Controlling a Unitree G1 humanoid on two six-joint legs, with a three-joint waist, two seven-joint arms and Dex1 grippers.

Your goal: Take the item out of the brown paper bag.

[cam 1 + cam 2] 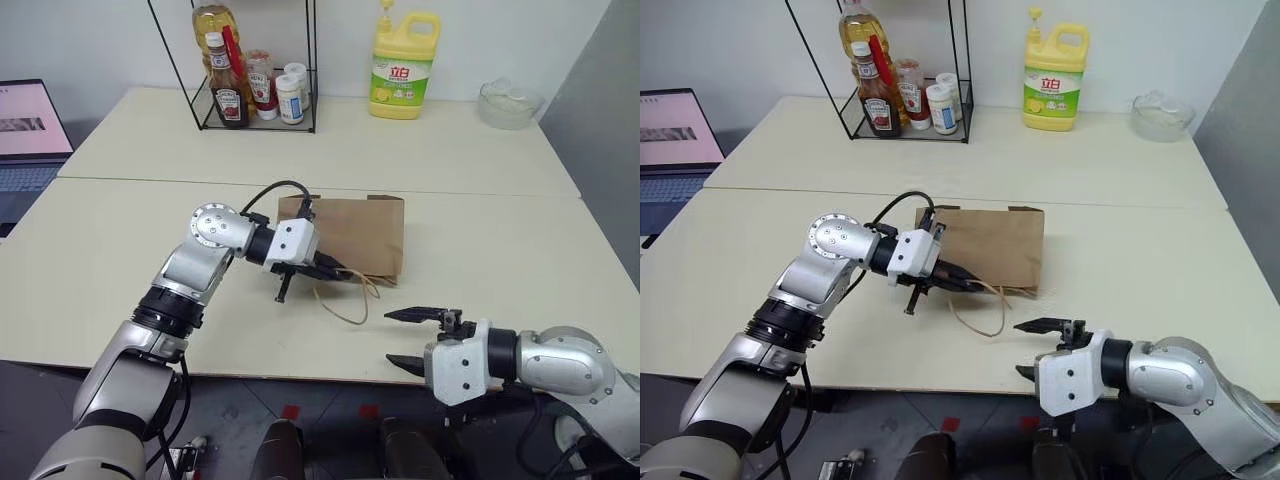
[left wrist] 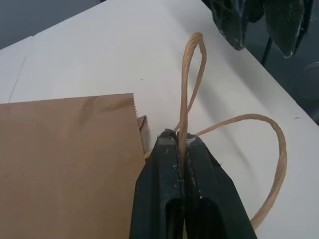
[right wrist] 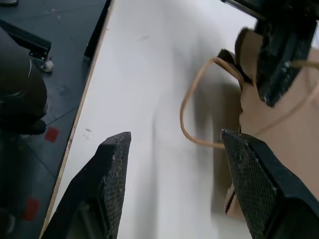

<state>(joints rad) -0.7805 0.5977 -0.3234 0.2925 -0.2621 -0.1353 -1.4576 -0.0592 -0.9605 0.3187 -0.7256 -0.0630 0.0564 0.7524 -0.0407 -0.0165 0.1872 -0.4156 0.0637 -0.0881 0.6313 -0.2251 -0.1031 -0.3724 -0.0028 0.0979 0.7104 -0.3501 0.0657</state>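
A: In the head view, where does the job stand?

B: Early. The brown paper bag (image 1: 350, 232) lies flat at centre frame on the worktop (image 1: 500, 250). The left tool (image 1: 335, 270) is at the bag's lower edge, clenched on a handle (image 1: 345, 300) whose loose loop trails below. The right tool (image 1: 410, 338), lower right, hangs released with nothing between its fingers.

A: And the left wrist view?

B: The black fingers (image 2: 164, 184) are pressed together on one tan loop (image 2: 192, 74) at mid frame; the second loop (image 2: 274, 164) curves to the right, and the bag's serrated mouth sits at the left.

A: The right wrist view?

B: Its fingers (image 3: 112, 169) stand wide apart at the bottom, aimed towards the bag's mouth at upper right.

A: The bottle?

B: Unseen; I judge it is inside the bag. Opening the mouth and pulling it out remain.
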